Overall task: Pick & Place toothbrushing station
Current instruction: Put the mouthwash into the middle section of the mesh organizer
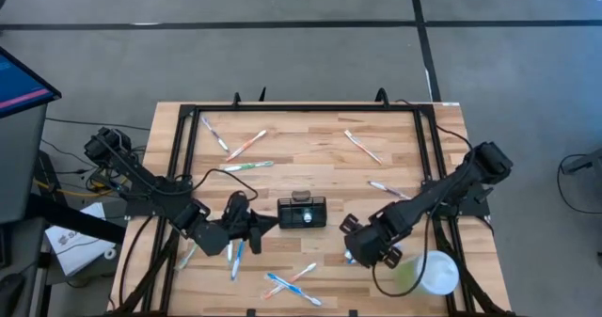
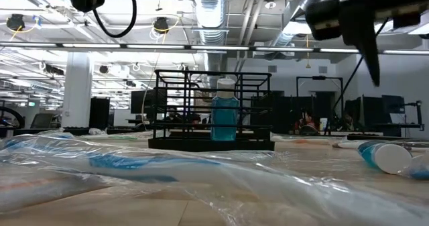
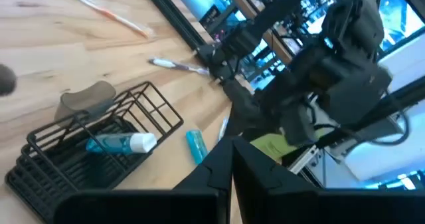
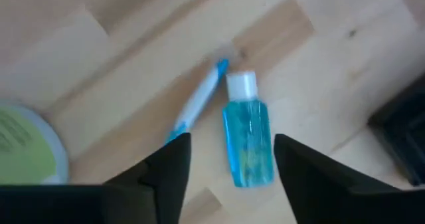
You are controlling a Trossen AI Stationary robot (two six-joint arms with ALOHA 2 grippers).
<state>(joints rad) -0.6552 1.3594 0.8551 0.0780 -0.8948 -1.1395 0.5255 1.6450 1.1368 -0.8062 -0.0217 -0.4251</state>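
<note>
the wooden surface has a black metal frame around it, with wrapped toothbrushes scattered all over, near and far. left arm reaches in from the left side, right arm from the right.

the toothbrushing station, a small black wire holder, sits roughly mid-surface, toward the near half, between the two end effectors. from the low camera it's upright with a blue bottle showing in or behind it, can't tell which. from the left wrist camera there's a blue tube lying inside the rack.

a pale green cup with a white lid stands upright at the near right corner, just beside the right arm's wrist.

left end effector sits just left of the station, fingers pressed together, nothing in them.

right end effector hangs near right of the station, fingers spread apart, pinching nothing. straight below it a small blue bottle with a white cap lies flat on the wood, with a wrapped toothbrush just beside it.
</note>
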